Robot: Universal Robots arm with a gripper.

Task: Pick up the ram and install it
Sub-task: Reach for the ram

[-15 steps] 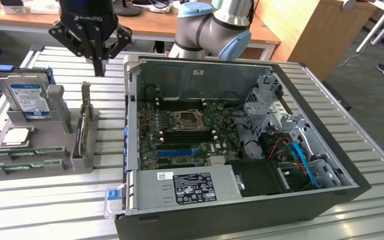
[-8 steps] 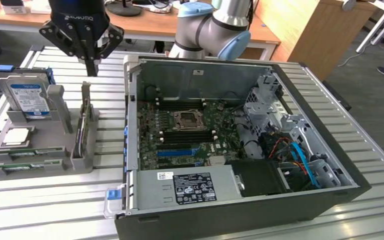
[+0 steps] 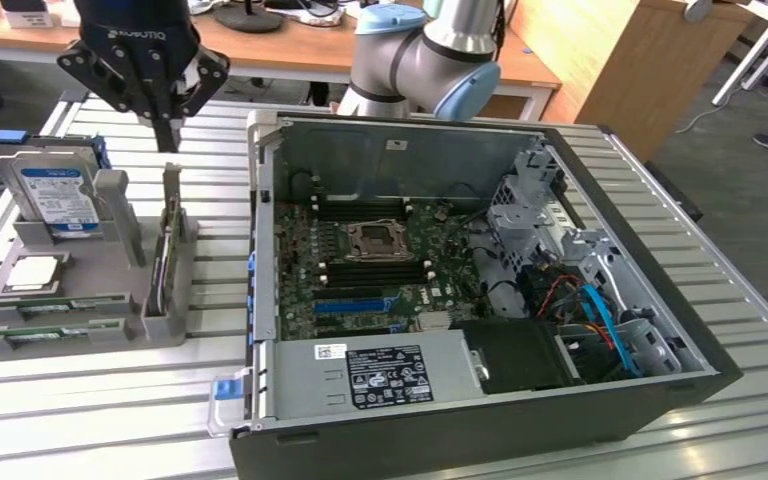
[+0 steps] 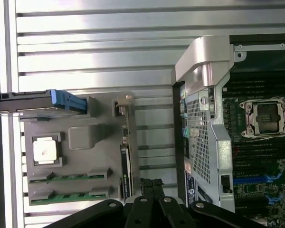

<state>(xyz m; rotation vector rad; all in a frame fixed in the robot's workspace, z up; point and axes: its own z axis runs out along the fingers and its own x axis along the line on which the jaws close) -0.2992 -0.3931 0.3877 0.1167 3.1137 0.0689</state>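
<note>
The ram point(image 3: 168, 238) stands on edge in two slots of the grey holder point(image 3: 157, 322), at the exterior view's left. In the wrist view the ram point(image 4: 126, 166) is the two green sticks at the holder's lower left. My gripper point(image 3: 167, 135) hangs shut and empty above an upright expansion card's far end, well clear of it. Its black fingertips point(image 4: 152, 184) meet beside the card's near end in the wrist view. The open computer case point(image 3: 267, 250) lies to the exterior view's right, its motherboard point(image 3: 418, 290) with an empty processor socket point(image 3: 375, 238) exposed.
The holder also carries a hard drive point(image 3: 57, 195) with a blue-white label, a square silver processor point(image 3: 35, 272) and the upright expansion card. Everything sits on a ribbed metal table point(image 3: 104, 410). The arm's base point(image 3: 424, 60) stands behind the case.
</note>
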